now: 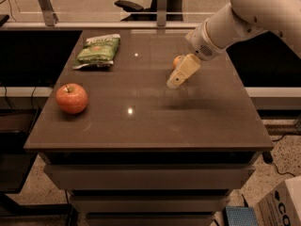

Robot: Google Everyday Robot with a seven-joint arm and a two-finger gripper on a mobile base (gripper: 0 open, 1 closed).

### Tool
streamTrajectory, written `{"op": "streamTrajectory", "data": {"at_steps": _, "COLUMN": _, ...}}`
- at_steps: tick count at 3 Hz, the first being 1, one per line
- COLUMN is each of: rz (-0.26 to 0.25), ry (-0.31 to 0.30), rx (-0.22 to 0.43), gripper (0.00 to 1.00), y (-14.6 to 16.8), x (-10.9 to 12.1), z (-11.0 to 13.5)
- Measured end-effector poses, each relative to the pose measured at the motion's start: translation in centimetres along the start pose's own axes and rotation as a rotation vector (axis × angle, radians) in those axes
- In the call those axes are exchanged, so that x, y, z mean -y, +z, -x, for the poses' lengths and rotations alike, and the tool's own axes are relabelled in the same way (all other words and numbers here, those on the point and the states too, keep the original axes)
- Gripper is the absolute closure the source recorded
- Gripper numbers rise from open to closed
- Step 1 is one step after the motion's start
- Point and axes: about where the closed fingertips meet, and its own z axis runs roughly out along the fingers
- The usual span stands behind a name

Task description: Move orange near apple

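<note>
The apple [71,98], large, red-orange with a short stem, sits on the brown table [141,126] near its left edge. The orange [177,60], small and round, shows only partly at the table's right-middle, behind the upper part of my gripper. My gripper [174,82] points down and to the left, right in front of the orange, just above the tabletop. It is far to the right of the apple. I cannot tell whether the orange rests on the table or is touched by the gripper.
A green snack bag [97,51] lies at the table's back left. My white arm [244,18] reaches in from the upper right. A cardboard box [282,206] stands on the floor at the lower right. A chair [131,6] stands behind the table.
</note>
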Motion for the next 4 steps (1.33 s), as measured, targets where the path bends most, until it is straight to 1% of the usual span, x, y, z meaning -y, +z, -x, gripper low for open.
{"op": "streamTrajectory", "data": {"at_steps": 1, "rz": -0.004, "ry": 0.034, "rx": 0.001, "gripper": 0.00, "y": 0.7, "x": 1.1, "z": -0.8}}
{"op": "streamTrajectory", "data": {"at_steps": 2, "rz": -0.007, "ry": 0.066, "rx": -0.001, "gripper": 0.00, "y": 1.4, "x": 2.8, "z": -1.6}}
{"op": "streamTrajectory", "data": {"at_steps": 3, "rz": -0.007, "ry": 0.066, "rx": -0.001, "gripper": 0.00, "y": 1.4, "x": 2.8, "z": -1.6}}
{"op": "streamTrajectory", "data": {"at_steps": 4, "rz": -0.015, "ry": 0.079, "rx": 0.009, "gripper": 0.00, "y": 1.9, "x": 3.1, "z": -2.0}}
